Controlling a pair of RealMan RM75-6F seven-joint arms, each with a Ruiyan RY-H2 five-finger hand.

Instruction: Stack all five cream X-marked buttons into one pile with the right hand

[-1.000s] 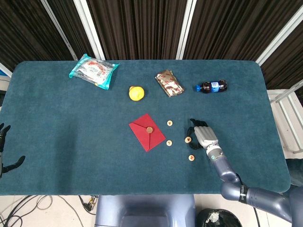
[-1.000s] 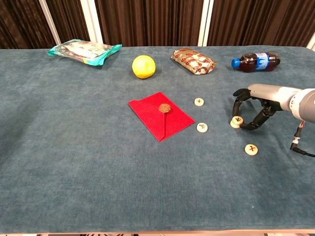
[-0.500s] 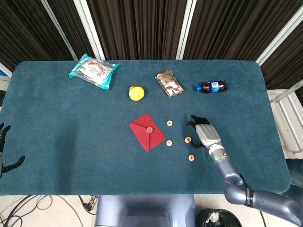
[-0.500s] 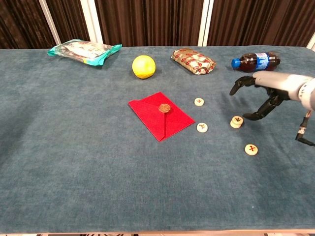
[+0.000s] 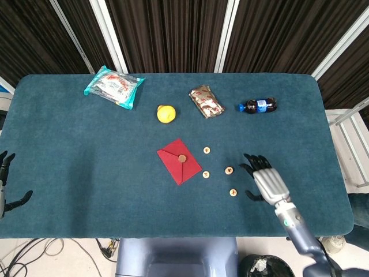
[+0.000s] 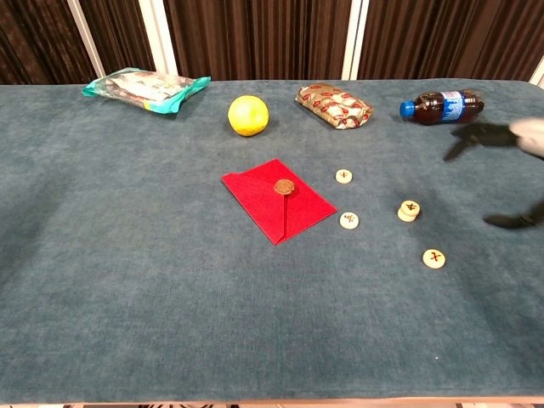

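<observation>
Buttons counted: a two-button pile (image 6: 409,210) and three singles (image 6: 343,176) (image 6: 349,220) (image 6: 434,257).
The right hand (image 5: 266,180) is spread open, nothing held.

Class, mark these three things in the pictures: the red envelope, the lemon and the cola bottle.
red envelope (image 6: 274,202), chest view, on its left flap.
lemon (image 6: 247,115), chest view, middle of the fruit.
cola bottle (image 5: 258,105), head view, on its label.

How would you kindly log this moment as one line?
right robot hand: open, holds nothing | button pile: started, untouched | loose buttons: three, apart | left robot hand: idle at table edge
</observation>
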